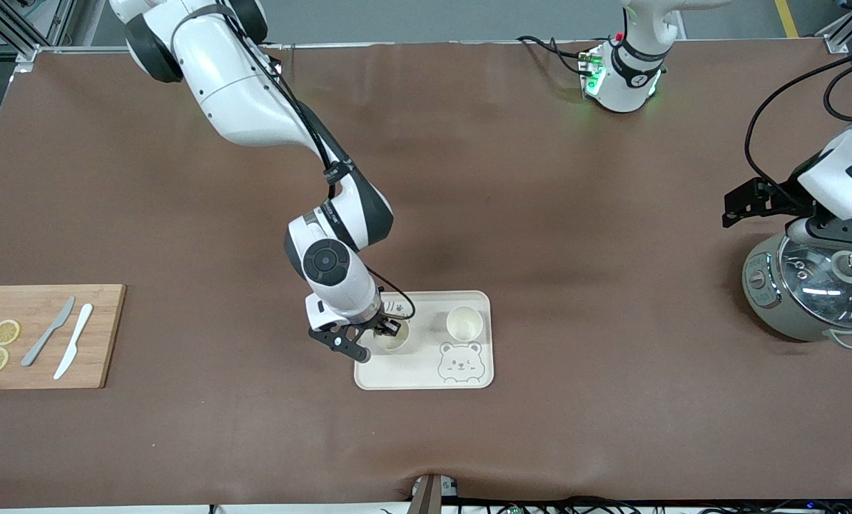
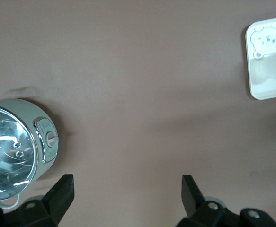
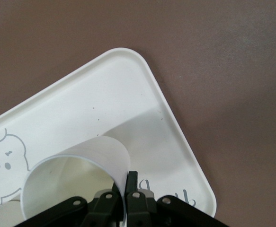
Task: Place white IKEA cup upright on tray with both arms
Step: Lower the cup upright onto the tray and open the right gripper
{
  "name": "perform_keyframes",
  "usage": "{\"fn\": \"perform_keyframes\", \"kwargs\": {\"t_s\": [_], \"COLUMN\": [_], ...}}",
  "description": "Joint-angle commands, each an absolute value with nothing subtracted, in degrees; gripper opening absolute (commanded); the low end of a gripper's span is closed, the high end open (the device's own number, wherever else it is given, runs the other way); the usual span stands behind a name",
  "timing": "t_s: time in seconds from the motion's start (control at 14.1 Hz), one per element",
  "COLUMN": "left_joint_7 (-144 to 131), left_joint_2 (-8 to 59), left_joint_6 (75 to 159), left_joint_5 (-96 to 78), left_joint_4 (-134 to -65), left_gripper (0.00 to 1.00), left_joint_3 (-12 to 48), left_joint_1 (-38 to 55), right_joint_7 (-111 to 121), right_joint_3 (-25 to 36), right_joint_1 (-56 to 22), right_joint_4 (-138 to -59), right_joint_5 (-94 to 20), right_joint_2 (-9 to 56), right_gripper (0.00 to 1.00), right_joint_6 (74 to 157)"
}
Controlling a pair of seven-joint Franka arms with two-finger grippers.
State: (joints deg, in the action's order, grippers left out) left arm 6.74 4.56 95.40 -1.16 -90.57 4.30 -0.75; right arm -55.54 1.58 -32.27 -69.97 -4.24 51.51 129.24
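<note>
Now your right gripper [image 1: 390, 330] is pinched onto the rim of a cup [image 3: 76, 182], one finger inside the wall and one outside. That cup stands upright on the tray [image 1: 426, 371], at the end toward the right arm. Look at about 3 o'clock from it in the front view and you find a second cup [image 1: 464, 323], also upright on the tray, with the bear face [image 1: 460, 361] nearer the front camera. Your left gripper [image 2: 128, 191] waits with its fingers spread wide, hanging over the pot [image 1: 811, 294] at the left arm's end of the table. Toward the right arm's end lies the board [image 1: 101, 335].
</note>
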Motion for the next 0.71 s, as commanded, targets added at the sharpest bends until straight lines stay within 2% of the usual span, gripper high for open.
{"fn": "perform_keyframes", "kwargs": {"t_s": [0.0,0.21,0.28,0.43,0.5,0.57,0.64], "left_joint_7": [8.2,8.2,8.2,8.1,7.7,7.5,7.2], "left_joint_2": [4.1,4.0,4.1,4.1,4.1,4.1,4.2], "left_joint_6": [94.2,94.0,94.0,94.0,94.0,94.0,94.1], "left_joint_5": [0.4,2.5,2.9,2.9,2.9,2.9,2.9], "left_joint_4": [-90.5,-90.5,-90.5,-90.4,-90.4,-90.4,-90.4], "left_gripper": [1.00,1.00,1.00,1.00,1.00,1.00,1.00], "left_joint_3": [4.4,4.4,4.4,4.4,4.4,4.4,4.4], "left_joint_1": [-0.9,-0.9,-0.9,-1.0,-1.0,-0.9,-0.9], "right_joint_7": [-55.6,-55.7,-55.7,-55.7,-55.8,-55.8,-55.5], "right_joint_3": [2.2,2.2,2.2,2.2,2.2,2.2,2.2], "right_joint_1": [-32.9,-32.9,-32.9,-32.8,-32.8,-32.8,-32.8], "right_joint_4": [-68.7,-68.7,-68.7,-68.6,-68.6,-68.4,-68.4], "right_joint_5": [-4.7,-4.7,-4.7,-4.7,-4.7,-4.7,-4.9], "right_joint_2": [52.2,52.2,52.2,51.9,51.7,50.8,49.8], "right_gripper": [0.12,0.18,0.23,0.63,0.93,1.00,1.00], "right_joint_6": [129.4,129.4,129.4,129.3,129.3,128.8,128.4]}}
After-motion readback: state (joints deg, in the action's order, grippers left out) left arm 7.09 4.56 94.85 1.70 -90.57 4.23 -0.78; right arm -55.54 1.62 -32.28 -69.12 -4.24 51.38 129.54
